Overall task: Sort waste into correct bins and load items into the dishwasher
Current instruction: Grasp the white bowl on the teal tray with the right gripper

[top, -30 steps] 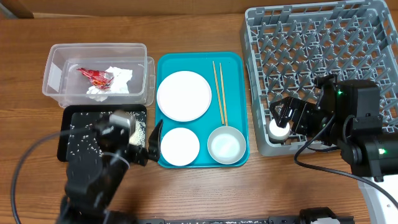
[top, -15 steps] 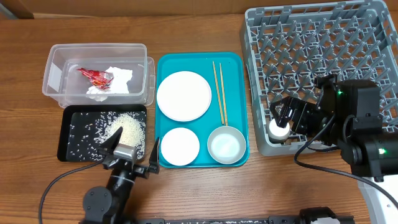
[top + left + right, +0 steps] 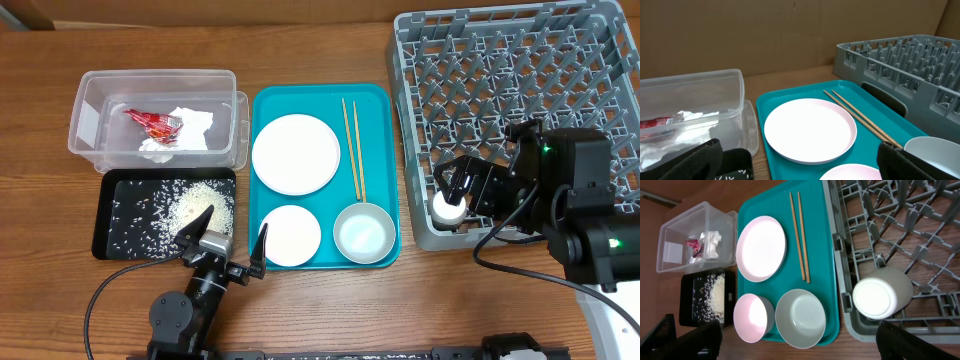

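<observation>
The red packet (image 3: 152,122) and napkin (image 3: 190,128) lie in the clear tub (image 3: 90,85). Rice (image 3: 195,205) lies in the black tray (image 3: 105,215). The plate (image 3: 295,152), pale bowl (image 3: 289,234), grey bowl (image 3: 363,233) and chopsticks (image 3: 353,150) sit on the teal tray (image 3: 380,100). The white cup (image 3: 447,208) lies in the grey rack's (image 3: 520,90) front-left corner. My left gripper (image 3: 228,242) is open and empty, low at the tray's front-left corner; its wrist view faces the plate (image 3: 810,129). My right gripper (image 3: 800,340) is open above the cup (image 3: 882,292).
The rack fills the right side of the table. The tub and black tray stand left of the teal tray. In the left wrist view the chopsticks (image 3: 860,117) lie right of the plate, with the rack wall (image 3: 910,60) beyond.
My left arm has pulled back from over the black tray to the front edge and turned toward the teal tray. The rice pile now shows. The right arm has not moved.
</observation>
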Controlling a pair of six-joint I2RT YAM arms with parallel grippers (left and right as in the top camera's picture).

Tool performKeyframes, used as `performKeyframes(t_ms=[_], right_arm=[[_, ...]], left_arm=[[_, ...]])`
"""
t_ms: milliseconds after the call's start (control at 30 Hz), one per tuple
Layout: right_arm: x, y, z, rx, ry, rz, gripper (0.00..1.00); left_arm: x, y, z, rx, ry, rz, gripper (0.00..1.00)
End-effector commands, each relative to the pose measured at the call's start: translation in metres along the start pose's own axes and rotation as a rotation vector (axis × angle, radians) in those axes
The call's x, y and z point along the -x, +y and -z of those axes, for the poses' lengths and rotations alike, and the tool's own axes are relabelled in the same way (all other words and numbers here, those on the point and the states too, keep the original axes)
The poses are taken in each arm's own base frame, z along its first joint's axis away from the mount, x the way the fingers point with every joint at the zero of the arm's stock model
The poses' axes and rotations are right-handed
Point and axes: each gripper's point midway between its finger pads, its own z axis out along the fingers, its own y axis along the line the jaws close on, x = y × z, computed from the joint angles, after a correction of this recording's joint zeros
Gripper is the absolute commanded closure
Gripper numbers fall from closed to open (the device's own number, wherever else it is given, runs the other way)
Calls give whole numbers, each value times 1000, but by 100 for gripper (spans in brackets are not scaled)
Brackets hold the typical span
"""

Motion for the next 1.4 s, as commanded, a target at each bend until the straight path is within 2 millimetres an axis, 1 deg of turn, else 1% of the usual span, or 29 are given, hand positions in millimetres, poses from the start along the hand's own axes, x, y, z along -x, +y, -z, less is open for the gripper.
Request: performKeyframes(t_ms=[0, 367, 433, 467, 500, 533, 567, 667, 733, 800, 867, 933, 967, 1000, 1033, 1067, 1133, 1200, 1233, 1300, 1333, 1367], right_arm=[[4, 3, 0, 3, -7, 12, 0], [6, 3, -1, 5, -11, 14, 0], [9, 10, -1, 40, -17, 22, 0], [6, 16, -2, 76, 3, 23, 0], [-2, 24, -5, 122, 42, 23, 0], [-5, 26, -6, 137, 56, 24, 0], [-13, 30, -10, 161, 91, 23, 0], [-43, 30, -34, 165, 223, 3, 0], [-60, 25, -50, 125, 278, 23, 0], [-79, 13, -67, 43, 324, 47, 0], [-93, 3, -81, -39, 346, 64, 0], [-103, -3, -95, -108, 347, 91, 4], [-107, -5, -102, -134, 342, 127, 11], [-110, -7, -110, -163, 337, 159, 16], [-114, -11, -116, -195, 334, 179, 25], [-117, -18, -124, -246, 326, 182, 31], [-122, -30, -138, -317, 320, 192, 37], [-128, -40, -152, -359, 339, 205, 41], [-133, -44, -161, -374, 366, 202, 45], [-140, -52, -173, -402, 403, 201, 47], [-144, -56, -182, -414, 421, 200, 53], [-148, -57, -188, -411, 436, 196, 64]], left_arm=[[1, -2, 0, -13, -8, -13, 0], [1, -2, 0, -13, -8, -13, 0], [1, -2, 0, -13, -8, -13, 0], [1, -2, 0, -13, -8, -13, 0], [1, -2, 0, -13, -8, -13, 0], [1, -2, 0, -13, -8, -13, 0], [1, -2, 0, -13, -8, -13, 0], [1, -2, 0, -13, -8, -13, 0], [1, -2, 0, -13, -8, -13, 0], [1, -2, 0, -13, -8, -13, 0], [1, -2, 0, -13, -8, -13, 0], [1, -2, 0, -13, -8, -13, 0], [1, -2, 0, -13, -8, -13, 0], [1, -2, 0, -13, -8, -13, 0], [1, -2, 0, -13, -8, -13, 0], [1, -2, 0, -13, -8, -13, 0], [1, -2, 0, -13, -8, -13, 0], [1, -2, 0, -13, -8, -13, 0], [1, -2, 0, -13, -8, -13, 0], [1, -2, 0, -13, -8, -13, 0], [1, -2, 0, -13, -8, -13, 0], [1, -2, 0, -13, -8, -13, 0]])
